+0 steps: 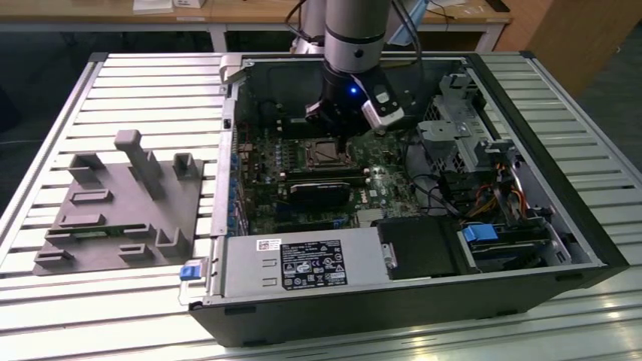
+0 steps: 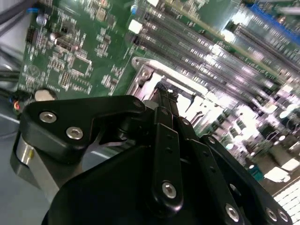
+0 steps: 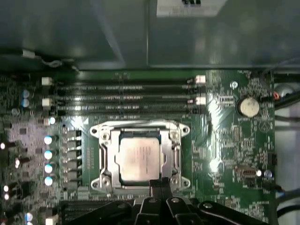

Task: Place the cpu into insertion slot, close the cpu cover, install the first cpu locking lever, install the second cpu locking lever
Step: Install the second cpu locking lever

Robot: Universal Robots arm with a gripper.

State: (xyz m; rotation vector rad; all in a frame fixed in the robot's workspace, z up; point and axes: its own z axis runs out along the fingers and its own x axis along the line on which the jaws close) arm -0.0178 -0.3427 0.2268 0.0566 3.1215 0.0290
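Observation:
In the first wrist view the cpu (image 3: 140,157) lies flat in the insertion slot (image 3: 104,157), its silver-grey face showing. The cpu cover (image 3: 175,154) lies down around it as a silvery frame. A thin metal locking lever (image 3: 136,123) runs along the socket's side nearest the memory slots. My gripper (image 3: 160,185) is shut, with its fingertips together at the socket's opposite edge, touching or just above the frame. In the second wrist view my gripper (image 2: 164,91) points at the silvery frame corner (image 2: 143,75). In the exterior view my gripper (image 1: 341,134) hangs over the socket (image 1: 326,155) inside the open computer case.
Long memory slots (image 3: 126,96) and a coin battery (image 3: 248,107) lie beside the socket. A black card (image 1: 321,192) sits near it. The power supply (image 1: 301,263) and drive cages (image 1: 461,131) crowd the case. A grey fixture (image 1: 120,203) stands at the exterior view's left.

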